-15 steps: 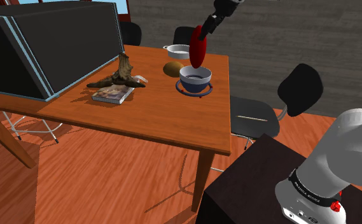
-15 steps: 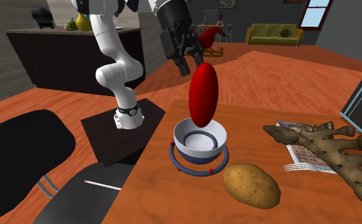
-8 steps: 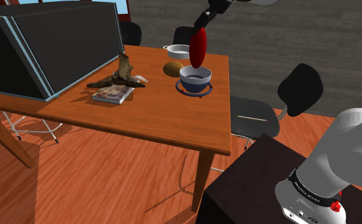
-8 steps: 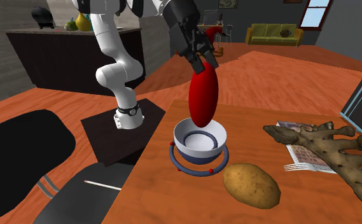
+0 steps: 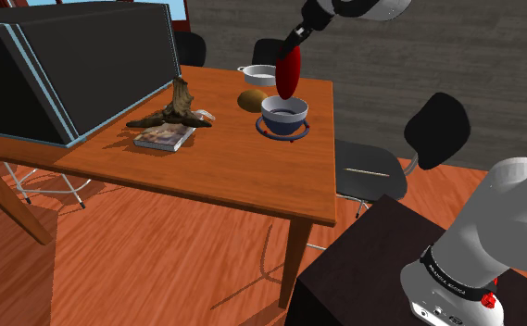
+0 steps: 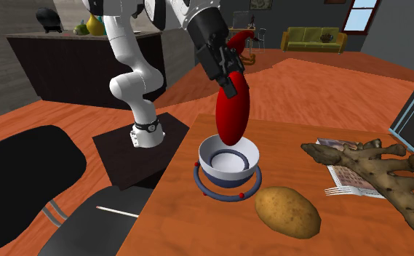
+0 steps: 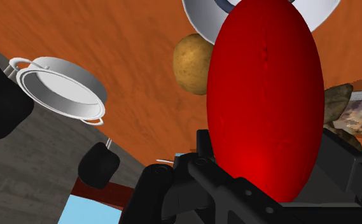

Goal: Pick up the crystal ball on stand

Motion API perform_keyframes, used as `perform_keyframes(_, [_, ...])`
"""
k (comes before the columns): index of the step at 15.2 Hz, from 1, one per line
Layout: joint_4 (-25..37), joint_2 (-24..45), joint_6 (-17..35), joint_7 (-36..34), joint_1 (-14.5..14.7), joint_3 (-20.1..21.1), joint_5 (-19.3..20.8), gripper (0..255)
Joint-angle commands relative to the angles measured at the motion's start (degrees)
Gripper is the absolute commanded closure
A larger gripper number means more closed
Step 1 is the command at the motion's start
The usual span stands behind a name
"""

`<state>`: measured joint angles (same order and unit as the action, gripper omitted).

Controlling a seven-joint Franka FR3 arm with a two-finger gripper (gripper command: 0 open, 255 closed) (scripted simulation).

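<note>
The crystal ball is a tall red egg-shaped body standing upright in a white, blue-rimmed bowl stand with a ring base, near the table's right edge in the shoulder view. My black gripper comes down on its top end, and the open fingers are around the upper tip. In the wrist view the red body sits between the two dark fingers of the gripper, with the bowl stand beyond it.
A potato lies beside the stand, with a white pan behind it. Driftwood rests on a magazine mid-table. A large dark box fills the table's left. Black chairs stand alongside.
The gripper has come down from above and behind onto the top of the red body and is still open around it. The red body still stands in its bowl.
</note>
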<state>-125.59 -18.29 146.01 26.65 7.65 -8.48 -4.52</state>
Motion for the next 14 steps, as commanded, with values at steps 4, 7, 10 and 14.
perform_keyframes(4, [0.0,0.0,0.0,0.0,0.0,0.0,0.0,255])
perform_keyframes(7, [-0.1,0.0,0.0,0.0,0.0,0.0,0.0,255])
perform_keyframes(10, [1.3,-0.2,-1.5,-0.3,-0.1,0.1,0.2,255])
perform_keyframes(14, [4.3,-0.3,-4.6,-0.7,-0.2,0.2,0.5,255])
